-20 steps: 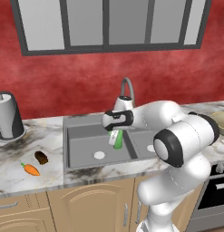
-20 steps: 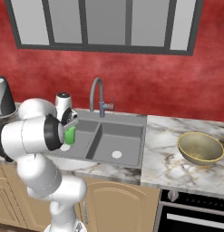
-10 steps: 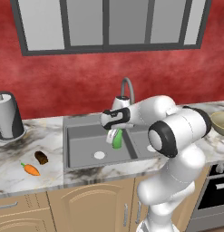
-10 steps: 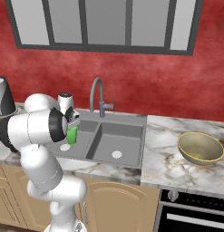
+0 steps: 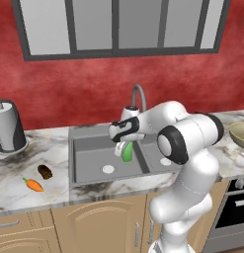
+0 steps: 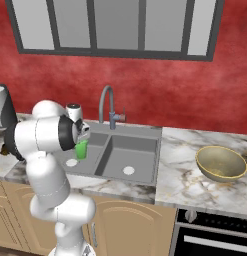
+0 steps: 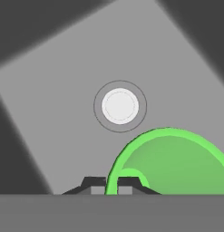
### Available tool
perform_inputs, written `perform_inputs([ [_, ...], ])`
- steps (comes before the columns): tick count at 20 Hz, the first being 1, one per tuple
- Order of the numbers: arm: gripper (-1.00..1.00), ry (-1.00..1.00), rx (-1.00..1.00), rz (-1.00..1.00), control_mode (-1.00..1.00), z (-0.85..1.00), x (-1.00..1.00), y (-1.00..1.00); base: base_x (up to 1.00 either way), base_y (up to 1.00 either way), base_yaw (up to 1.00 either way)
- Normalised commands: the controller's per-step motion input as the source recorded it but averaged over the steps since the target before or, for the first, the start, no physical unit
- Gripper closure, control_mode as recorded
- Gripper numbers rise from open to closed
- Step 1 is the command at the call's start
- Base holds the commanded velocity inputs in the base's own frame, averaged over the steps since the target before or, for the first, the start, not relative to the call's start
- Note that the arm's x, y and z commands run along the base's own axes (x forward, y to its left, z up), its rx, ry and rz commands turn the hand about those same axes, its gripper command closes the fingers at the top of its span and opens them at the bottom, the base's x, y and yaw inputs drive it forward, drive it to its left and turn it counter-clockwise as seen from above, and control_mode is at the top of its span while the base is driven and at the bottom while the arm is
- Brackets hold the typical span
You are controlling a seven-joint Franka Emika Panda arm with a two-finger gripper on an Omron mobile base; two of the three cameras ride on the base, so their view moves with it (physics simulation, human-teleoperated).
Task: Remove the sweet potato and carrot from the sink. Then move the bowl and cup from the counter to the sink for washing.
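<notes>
The cup (image 5: pixel 127 151) was bright green — paler inside its mouth, with a more vivid green rim. The sink (image 5: pixel 89 168) was flat mid-grey, its drains (image 7: pixel 120 105) white and round, and the faucet (image 6: pixel 106 102) grey as well. The counter (image 5: pixel 15 183) was white-grey marble streaked with dark veins, above tan cabinets (image 5: pixel 94 227). On it the carrot (image 5: pixel 33 185) was bright orange with a small green top, the sweet potato (image 5: pixel 45 172) dark brown. The bowl (image 6: pixel 221 163) was olive-tan with a shiny yellowish rim. The wall (image 6: pixel 160 95) behind was mottled red — the window frame (image 6: pixel 90 49) dark grey.
</notes>
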Motion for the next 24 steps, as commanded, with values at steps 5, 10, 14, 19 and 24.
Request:
perform_inputs([
  [5, 1.00, -0.01, -0.03, -0.03, -1.00, -0.10, 0.20, -0.01, 0.00, 0.00, 0.00],
  [10, 1.00, -0.01, -0.03, -0.03, -1.00, -0.08, 0.22, -0.01, 0.00, 0.00, 0.00],
  [14, 1.00, 0.00, -0.03, -0.02, -1.00, -0.06, 0.20, -0.09, 0.00, 0.00, 0.00],
  [19, 1.00, 0.00, -0.02, -0.01, -1.00, -0.06, 0.20, -0.09, 0.00, 0.00, 0.00],
  [24, 1.00, 0.00, 0.00, 0.00, -1.00, -0.07, 0.22, -0.06, 0.00, 0.00, 0.00],
])
